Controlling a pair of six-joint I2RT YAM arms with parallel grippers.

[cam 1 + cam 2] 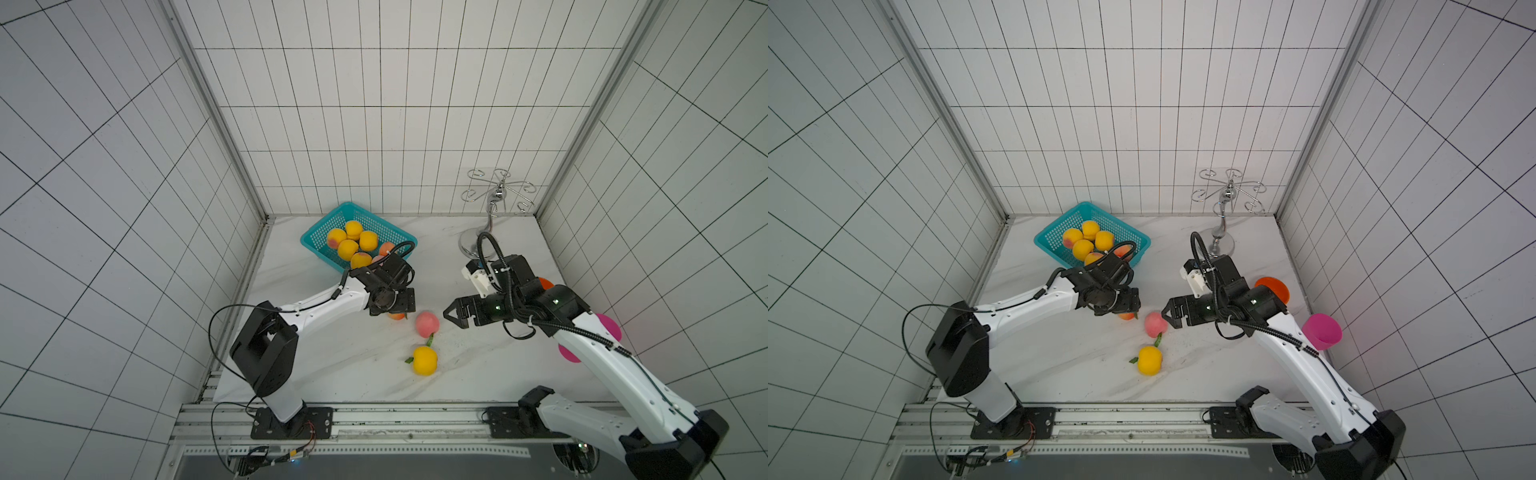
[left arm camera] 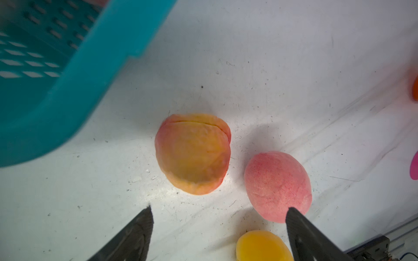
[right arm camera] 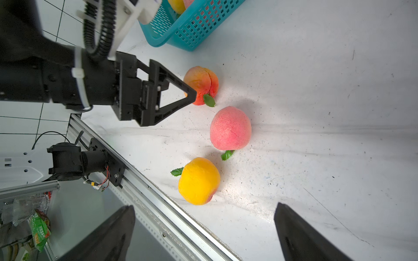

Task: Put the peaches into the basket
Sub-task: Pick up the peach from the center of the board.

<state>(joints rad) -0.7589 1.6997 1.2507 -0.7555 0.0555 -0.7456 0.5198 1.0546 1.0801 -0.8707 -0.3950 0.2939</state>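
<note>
left gripper (image 2: pixel 220 209) is held open and empty over an orange-pink peach (image 2: pixel 193 153) near the basket (image 1: pixel 311 232) rim, with more peaches (image 1: pixel 348 248) seen inside. pink peach (image 2: pixel 277 186) and yellow peach (image 3: pixel 199 180) are seen on open table (image 1: pixel 353 374); right gripper (image 1: pixel 446 315) is spread wide, empty.

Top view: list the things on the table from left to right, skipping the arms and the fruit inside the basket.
basket → blush peach → pink peach → metal stand → orange bowl → pink bowl. The yellow peach is left out: it shares the pink peach's column.
</note>
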